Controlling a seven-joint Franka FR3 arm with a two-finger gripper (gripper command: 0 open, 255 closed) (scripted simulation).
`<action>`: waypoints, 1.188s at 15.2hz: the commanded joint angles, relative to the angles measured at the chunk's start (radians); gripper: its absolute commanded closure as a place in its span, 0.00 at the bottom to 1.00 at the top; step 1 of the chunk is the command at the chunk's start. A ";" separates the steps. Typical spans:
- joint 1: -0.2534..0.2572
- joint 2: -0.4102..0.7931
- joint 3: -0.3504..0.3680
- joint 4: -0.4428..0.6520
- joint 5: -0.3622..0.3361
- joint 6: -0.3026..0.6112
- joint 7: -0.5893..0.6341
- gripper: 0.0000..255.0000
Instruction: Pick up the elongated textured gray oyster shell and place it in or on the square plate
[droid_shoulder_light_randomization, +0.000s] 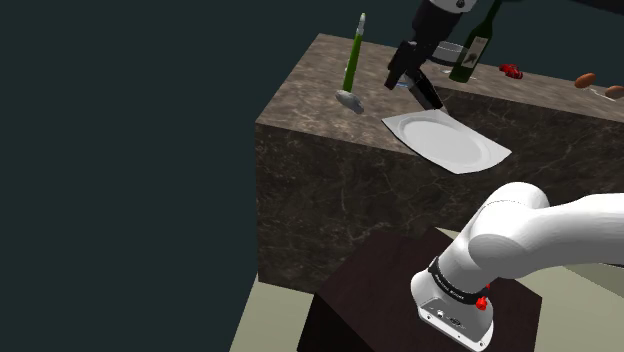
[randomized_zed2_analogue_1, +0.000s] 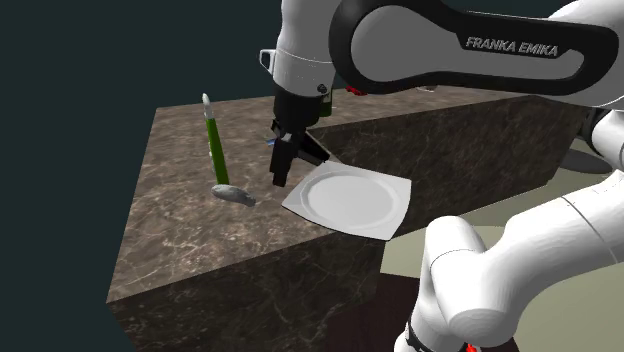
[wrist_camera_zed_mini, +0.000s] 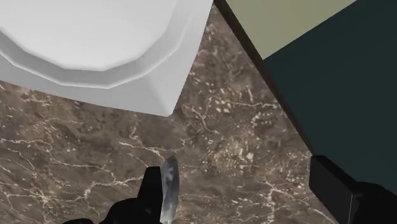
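The elongated grey oyster shell (droid_shoulder_light_randomization: 349, 99) (randomized_zed2_analogue_1: 233, 194) lies on the dark marble counter (droid_shoulder_light_randomization: 540, 125), next to a thin green bottle (droid_shoulder_light_randomization: 353, 55) (randomized_zed2_analogue_1: 214, 145). The white square plate (droid_shoulder_light_randomization: 447, 140) (randomized_zed2_analogue_1: 350, 198) (wrist_camera_zed_mini: 95, 51) rests flat near the counter's front edge. My black gripper (droid_shoulder_light_randomization: 413, 90) (randomized_zed2_analogue_1: 290, 170) (wrist_camera_zed_mini: 242, 178) hangs open above the counter between shell and plate, close to a plate corner, and holds nothing. In the wrist view a thin grey sliver (wrist_camera_zed_mini: 168, 191) shows beside one finger (wrist_camera_zed_mini: 153, 191); I cannot tell what it is.
A dark green wine bottle (droid_shoulder_light_randomization: 474, 45) stands at the back of the counter behind the gripper. A small red thing (droid_shoulder_light_randomization: 512, 70) and two small rounded things (droid_shoulder_light_randomization: 585, 79) lie further along. The counter edge drops off just past the plate.
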 joint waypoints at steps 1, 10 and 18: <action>0.000 0.000 0.000 0.000 0.000 0.000 0.000 0.00; 0.000 0.400 -0.165 0.214 0.111 0.043 -0.087 0.00; -0.014 0.768 -0.281 0.463 0.287 -0.005 -0.197 0.00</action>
